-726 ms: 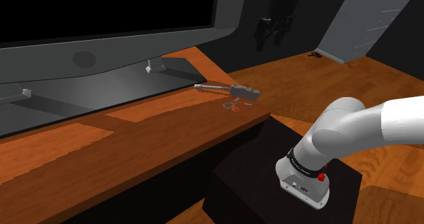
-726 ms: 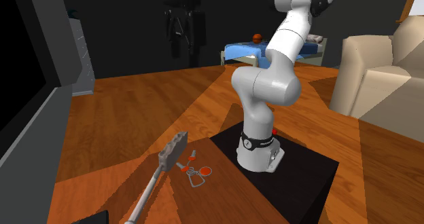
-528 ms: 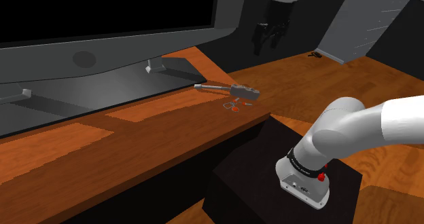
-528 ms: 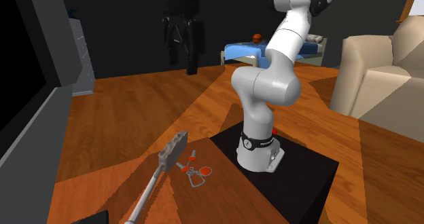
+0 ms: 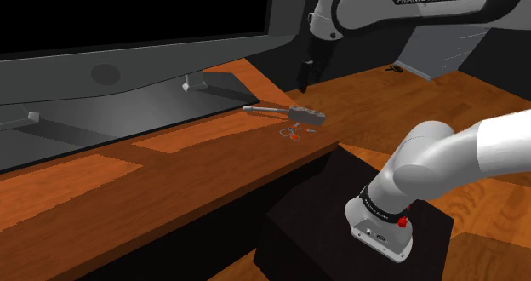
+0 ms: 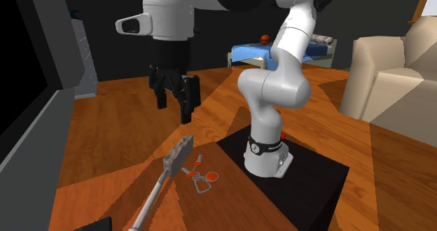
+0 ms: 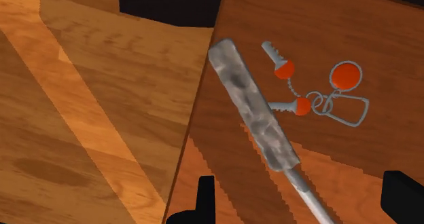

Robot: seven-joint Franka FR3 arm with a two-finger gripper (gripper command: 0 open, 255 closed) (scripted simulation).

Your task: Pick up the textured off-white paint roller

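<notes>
1. Claw (image 6: 174,105) hung fully open and empty, well above the tabletop (image 5: 213,143), fingers (image 7: 204,199) pointing down.
2. Paint roller (image 7: 253,114), mottled grey-white, lay flat below the claw, its sleeve tip at the tabletop's edge. In the wrist view the sleeve sat ahead of the fingers and the thin handle ran back between them.
3. Long axis of the roller ran on a slant to the line joining the fingers, neither square to it nor parallel. Judgement: the wrist would need turning before descent, so the fingers close across the sleeve.
4. Key ring (image 7: 319,97) with orange tags lay just beside the sleeve, one key's tip reaching its edge. Judgement: one finger could foul it.
5. Tabletop was brown wood and also carried a large dark screen (image 5: 128,24), its stand close beside the roller's handle end.
6. Room showed a wooden floor (image 6: 119,117), with a blue bed (image 6: 248,52) and a pale sofa (image 6: 392,75) beyond.
</notes>
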